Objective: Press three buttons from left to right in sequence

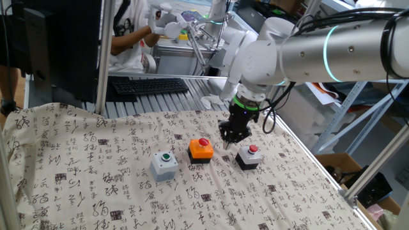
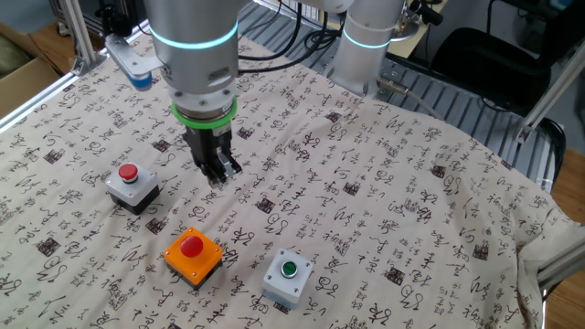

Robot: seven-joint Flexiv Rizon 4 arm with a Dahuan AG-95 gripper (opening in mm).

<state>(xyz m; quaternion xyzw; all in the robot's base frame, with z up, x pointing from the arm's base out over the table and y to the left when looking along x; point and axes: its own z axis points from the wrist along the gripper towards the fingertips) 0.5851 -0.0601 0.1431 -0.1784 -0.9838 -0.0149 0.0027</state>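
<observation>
Three buttons stand in a row on the patterned cloth. In one fixed view, from left to right, they are the grey box with green cap, the orange box with red cap and the black box with red cap. They also show in the other fixed view: black, orange, grey. My gripper points down well above the cloth, behind the gap between the orange and black boxes, touching neither. In the other fixed view the gripper has its fingertips together with no gap and holds nothing.
The cloth with printed characters covers the table. A keyboard lies beyond its far edge, and a person stands behind that. A second arm's white base stands at the table's far side. The table's metal edge runs along the right.
</observation>
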